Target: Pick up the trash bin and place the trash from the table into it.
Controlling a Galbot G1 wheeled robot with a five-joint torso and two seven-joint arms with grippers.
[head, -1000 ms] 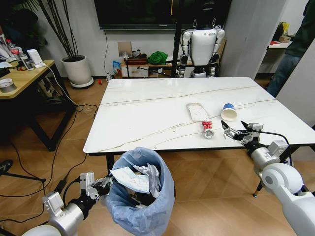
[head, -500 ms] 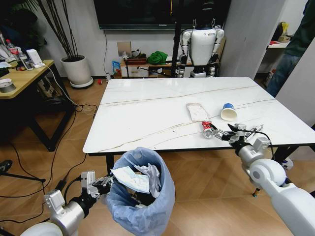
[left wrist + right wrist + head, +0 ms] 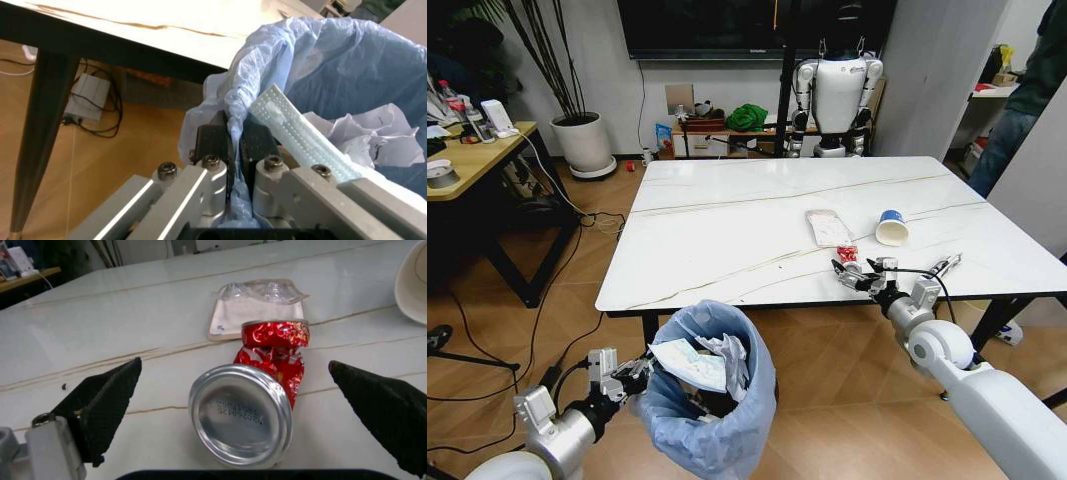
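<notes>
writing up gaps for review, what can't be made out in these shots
- Trash bin: its bottom is cut off by the head view's lower edge; the bag and papers hide its inside.
- Crushed red can: in the right wrist view its silver base faces the camera, so the label is unreadable.
- Paper cup: cut by the right wrist view's edge.
- Left gripper: bag folds cover what its fingertips pinch.

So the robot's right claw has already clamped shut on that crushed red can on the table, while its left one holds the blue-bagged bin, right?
Not quite. The right gripper has its jaws wide open on either side of the crushed red can, not clamped on it; the right wrist view shows this. The can lies on the table. The rest is right: the left gripper is shut on the bag rim of the trash bin.
</notes>
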